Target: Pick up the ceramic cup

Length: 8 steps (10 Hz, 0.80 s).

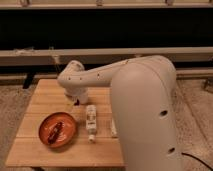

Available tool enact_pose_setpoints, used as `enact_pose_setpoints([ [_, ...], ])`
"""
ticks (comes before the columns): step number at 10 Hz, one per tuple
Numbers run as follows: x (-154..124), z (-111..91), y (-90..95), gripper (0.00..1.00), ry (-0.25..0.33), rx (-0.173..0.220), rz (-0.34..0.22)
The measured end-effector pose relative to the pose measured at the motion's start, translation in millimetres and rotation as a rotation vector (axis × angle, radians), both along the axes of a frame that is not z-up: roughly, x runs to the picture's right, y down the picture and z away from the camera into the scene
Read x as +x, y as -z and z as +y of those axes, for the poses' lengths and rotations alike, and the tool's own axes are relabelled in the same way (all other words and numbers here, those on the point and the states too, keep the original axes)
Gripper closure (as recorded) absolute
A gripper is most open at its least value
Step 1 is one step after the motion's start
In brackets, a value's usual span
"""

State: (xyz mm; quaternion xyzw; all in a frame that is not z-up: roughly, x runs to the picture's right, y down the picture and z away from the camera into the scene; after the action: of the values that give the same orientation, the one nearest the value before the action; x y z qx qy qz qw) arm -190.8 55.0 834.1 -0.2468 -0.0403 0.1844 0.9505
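No ceramic cup shows in the camera view; the big white arm [140,110] covers the right part of the wooden table [45,150]. The arm reaches from the right to the table's back middle. Its wrist [74,82] points down, and the gripper [75,103] hangs well above the table top, behind the plate and left of the lying bottle.
A red-orange plate [64,135] with a small brown item [55,131] sits front left. A white bottle [91,119] lies on its side mid-table. A small white object [113,128] peeks out beside the arm. A dark wall with a pale rail runs behind the table.
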Motion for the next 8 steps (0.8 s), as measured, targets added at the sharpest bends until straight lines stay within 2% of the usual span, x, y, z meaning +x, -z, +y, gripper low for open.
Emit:
enact_pose_setpoints([
  [3, -2, 5, -16.6, 0.2, 0.01, -0.022, 0.014],
  [6, 5, 11, -33.0, 0.2, 0.007, -0.036, 0.051],
  [8, 8, 8, -30.9, 0.21, 0.005, -0.029, 0.042],
])
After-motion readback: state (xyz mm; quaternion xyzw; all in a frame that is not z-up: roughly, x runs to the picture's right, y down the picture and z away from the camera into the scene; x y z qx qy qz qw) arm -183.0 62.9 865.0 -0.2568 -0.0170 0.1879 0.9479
